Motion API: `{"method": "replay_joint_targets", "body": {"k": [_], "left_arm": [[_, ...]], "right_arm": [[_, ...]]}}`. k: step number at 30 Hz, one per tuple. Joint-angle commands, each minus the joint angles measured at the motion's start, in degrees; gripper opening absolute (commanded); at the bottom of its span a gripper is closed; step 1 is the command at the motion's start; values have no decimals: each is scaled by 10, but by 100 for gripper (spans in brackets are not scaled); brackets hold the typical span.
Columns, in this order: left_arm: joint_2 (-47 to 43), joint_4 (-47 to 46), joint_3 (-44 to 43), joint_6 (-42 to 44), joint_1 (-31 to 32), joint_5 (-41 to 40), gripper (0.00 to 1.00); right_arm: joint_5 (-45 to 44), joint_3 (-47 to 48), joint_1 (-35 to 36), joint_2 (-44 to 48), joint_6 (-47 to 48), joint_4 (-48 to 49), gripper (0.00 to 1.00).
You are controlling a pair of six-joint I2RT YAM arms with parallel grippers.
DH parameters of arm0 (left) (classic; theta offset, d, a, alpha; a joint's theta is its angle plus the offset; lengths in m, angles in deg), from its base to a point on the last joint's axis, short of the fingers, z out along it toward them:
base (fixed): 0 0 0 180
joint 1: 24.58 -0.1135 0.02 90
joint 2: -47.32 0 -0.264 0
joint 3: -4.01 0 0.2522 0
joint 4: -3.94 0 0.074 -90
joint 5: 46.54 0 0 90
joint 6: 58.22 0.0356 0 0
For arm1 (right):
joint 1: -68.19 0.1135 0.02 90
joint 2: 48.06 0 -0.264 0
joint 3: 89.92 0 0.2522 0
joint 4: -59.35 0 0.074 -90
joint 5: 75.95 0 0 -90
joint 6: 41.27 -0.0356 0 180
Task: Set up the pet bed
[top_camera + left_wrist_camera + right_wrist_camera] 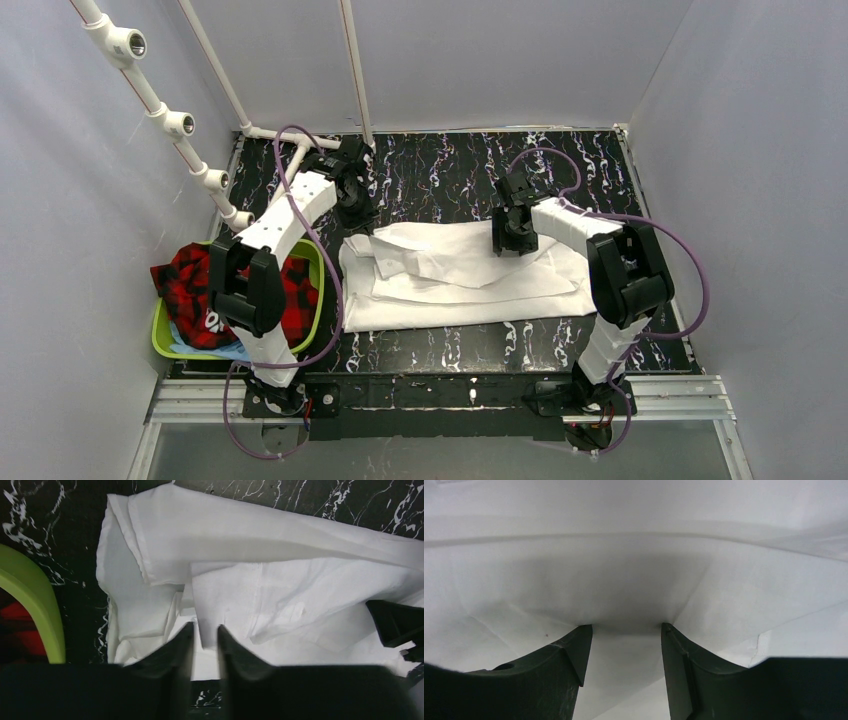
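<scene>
My right gripper (624, 630) stands about half open. Both fingertips (576, 650) press down onto the white cloth (634, 555), which dimples and darkens around them. The fabric lies flat across the gap and no fold is pinched between the jaws, so I have hold of nothing. From above, this gripper sits on the far right part of the cloth, a little in from its edge.

My left gripper (205, 642) is all but closed, with only a thin slit between the fingers, and nothing is in it. It hangs raised over the left end of the cloth, near the far corner, clear of the fabric.

The white cloth lies folded in several layers across the middle of the black marbled table (450, 165), with its long side running left to right. The right part is smooth. The left end is rumpled, with a hemmed flap turned back over the layers beneath.

Just beside that left end, with a strip of bare table between, stands a green basket (35, 597). Red plaid fabric (185, 275) is heaped in it and spills over the far rim, and a bit of blue fabric (205, 348) shows at the near side. A white pipe frame (178, 124) rises at the far left of the table.
</scene>
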Motion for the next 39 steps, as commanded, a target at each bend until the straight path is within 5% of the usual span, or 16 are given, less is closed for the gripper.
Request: {"method": "replay_joint_targets", "body": {"k": [1,4,8,11,16,23,32,39], "left_arm": [[-1,31,-38,34,-4,-26,35],[9,31,-31,51,-5,-14,69],[20,8,-2,74,-6,45,81],[15,-51,40,82,-7,124,76],[8,-148,75,59,-6,223,47],[61,-235,77,46,-1,297,45],[126,-217,111,70,3,253,42],[125,-131,138,65,4,71,45]], "right_arm": [[-21,28,-6,-20,-3,-10,61],[-32,27,-10,-31,-14,-27,61],[-32,22,-12,-35,-20,-34,61],[-16,19,-12,-31,-20,-27,60],[-13,11,-12,-13,-23,-21,57],[17,32,-12,67,-41,-44,60],[199,-56,-12,100,-41,-4,53],[170,-89,-12,40,-67,39,35]]}}
